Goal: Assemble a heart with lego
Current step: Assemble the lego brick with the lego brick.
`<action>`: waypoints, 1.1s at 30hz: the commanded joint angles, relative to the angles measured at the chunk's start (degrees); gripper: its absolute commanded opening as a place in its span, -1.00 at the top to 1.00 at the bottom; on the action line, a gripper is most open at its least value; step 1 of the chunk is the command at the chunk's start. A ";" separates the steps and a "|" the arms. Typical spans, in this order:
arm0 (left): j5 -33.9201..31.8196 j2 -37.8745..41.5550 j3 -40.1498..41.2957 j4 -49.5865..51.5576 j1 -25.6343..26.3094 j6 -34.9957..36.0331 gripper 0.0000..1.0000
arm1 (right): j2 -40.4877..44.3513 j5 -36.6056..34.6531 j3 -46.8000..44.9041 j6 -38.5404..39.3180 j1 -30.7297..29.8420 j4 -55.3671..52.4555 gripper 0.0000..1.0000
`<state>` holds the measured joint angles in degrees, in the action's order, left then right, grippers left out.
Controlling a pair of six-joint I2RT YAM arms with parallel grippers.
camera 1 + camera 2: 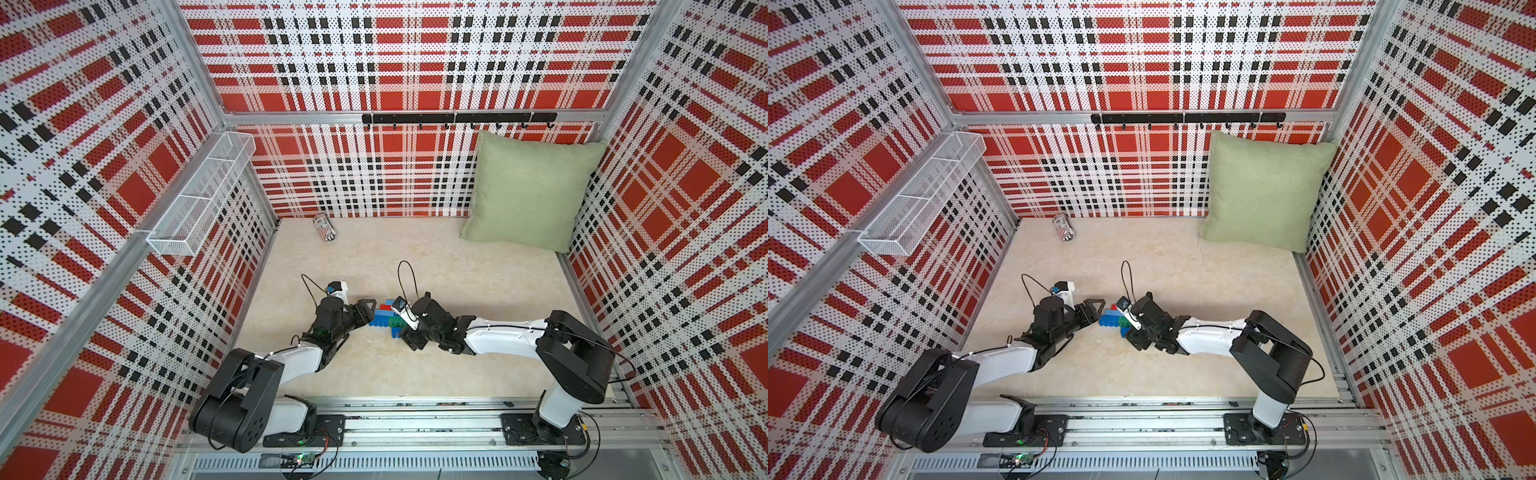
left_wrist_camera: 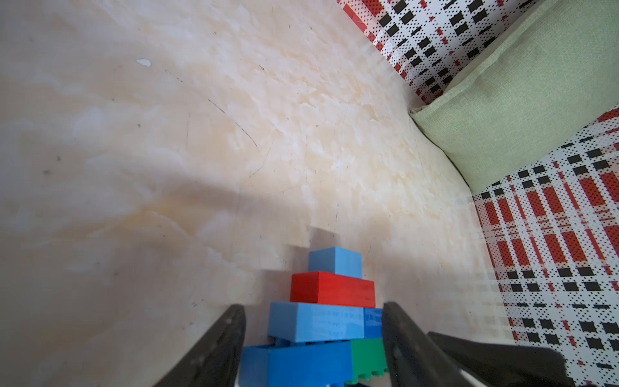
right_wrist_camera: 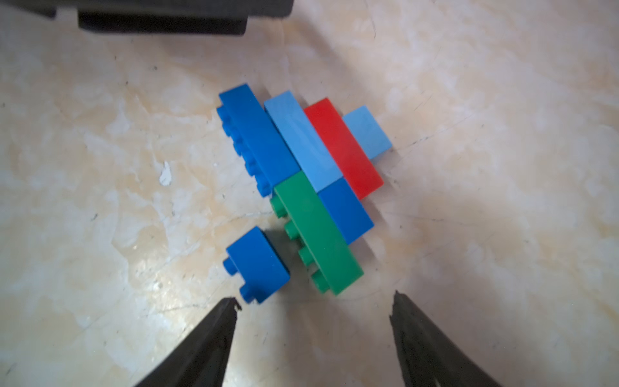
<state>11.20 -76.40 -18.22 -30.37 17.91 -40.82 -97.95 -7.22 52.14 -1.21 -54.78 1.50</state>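
The heart [image 3: 311, 167] lies flat on the beige table [image 3: 485, 234]: joined dark blue, light blue, red and green lego bricks. It sits between my two grippers in both top views [image 1: 384, 318] [image 1: 1111, 320]. One small blue lego brick [image 3: 258, 264] lies loose beside the green strip [image 3: 318, 231], a narrow gap apart. My right gripper [image 3: 314, 298] is open and empty, one fingertip [image 3: 231, 303] just short of that loose brick. My left gripper [image 2: 313, 304] is open, its fingers framing the heart [image 2: 321, 321] from its studded side and hiding most of the green strip.
A striped can [image 1: 325, 227] lies near the back wall. A green pillow [image 1: 530, 191] leans in the back right corner. A white wire basket [image 1: 203, 191] hangs on the left wall and a black hook rail [image 1: 457, 118] on the back wall.
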 commanded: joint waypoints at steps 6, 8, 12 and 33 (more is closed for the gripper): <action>-1.01 1.10 0.55 0.76 -0.84 0.74 -0.38 | -6.93 -9.28 6.63 -3.89 -2.96 -3.02 -0.75; -0.84 0.82 0.47 0.75 -0.95 0.74 -0.38 | -8.40 -10.27 7.98 -4.51 -3.05 -3.51 -0.79; -0.57 0.53 0.38 0.76 -1.12 0.99 -0.38 | -10.27 -11.46 9.46 -5.14 -3.09 -4.54 -0.80; 1.06 -1.41 -0.78 0.06 -0.45 1.78 -0.37 | 6.27 2.04 -6.36 -4.68 2.21 1.04 -0.87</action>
<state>11.20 -76.66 -18.22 -30.17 17.15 -40.40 -93.03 -8.08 47.97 -5.93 -53.98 1.02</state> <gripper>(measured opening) 0.685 0.943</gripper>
